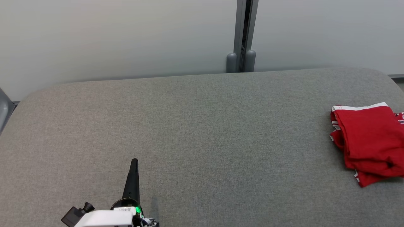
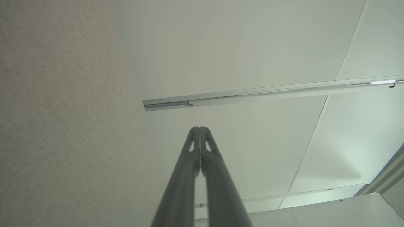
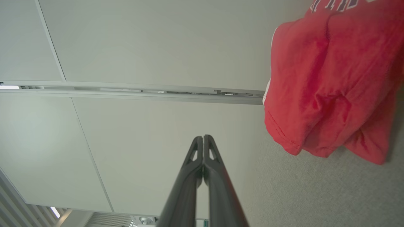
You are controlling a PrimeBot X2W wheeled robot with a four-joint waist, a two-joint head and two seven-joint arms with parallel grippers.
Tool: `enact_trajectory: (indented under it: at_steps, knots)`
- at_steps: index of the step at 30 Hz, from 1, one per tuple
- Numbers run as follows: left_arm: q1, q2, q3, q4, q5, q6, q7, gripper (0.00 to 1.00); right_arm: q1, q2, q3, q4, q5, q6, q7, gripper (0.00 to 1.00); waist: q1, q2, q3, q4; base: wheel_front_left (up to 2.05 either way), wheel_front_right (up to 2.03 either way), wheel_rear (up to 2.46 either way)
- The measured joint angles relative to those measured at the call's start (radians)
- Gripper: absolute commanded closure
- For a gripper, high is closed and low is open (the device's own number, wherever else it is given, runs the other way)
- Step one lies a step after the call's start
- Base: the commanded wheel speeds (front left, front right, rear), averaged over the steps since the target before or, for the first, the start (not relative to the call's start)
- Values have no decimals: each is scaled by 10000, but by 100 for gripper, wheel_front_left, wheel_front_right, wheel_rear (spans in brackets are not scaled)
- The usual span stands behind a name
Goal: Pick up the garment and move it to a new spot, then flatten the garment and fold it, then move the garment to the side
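The garment (image 1: 369, 142) is red with white trim, folded into a compact bundle at the right edge of the grey fabric surface (image 1: 202, 132), partly cut off by the frame. My left gripper (image 1: 134, 161) is held well above the near left part of the surface, far from the garment, its fingers pressed together and holding nothing. The left wrist view shows the same left gripper (image 2: 199, 128) shut against pale wall panels. In the right wrist view my right gripper (image 3: 203, 137) is shut and bare, with the garment (image 3: 328, 78) a short way off to its upper right.
A pale panelled wall runs behind the surface, with a grey vertical post (image 1: 242, 37) at its middle. A metal rail (image 2: 268, 93) crosses the wall panels. A grey object's edge (image 1: 3, 110) shows past the surface's far left corner.
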Motion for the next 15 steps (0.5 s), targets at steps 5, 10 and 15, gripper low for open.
enact_trajectory:
  at_steps: [5,10,15]
  knots:
    - [0,0,0,0,0,0,0,100,-3,6,-10,0,-4,0,8,100,0,0,0,0,0,0,0]
    - [0,0,0,0,0,0,0,100,-4,13,-19,0,-6,0,13,100,0,0,0,0,0,0,0]
    - [0,0,0,0,0,0,0,100,-5,19,-29,0,-8,0,15,100,0,0,0,0,0,0,0]
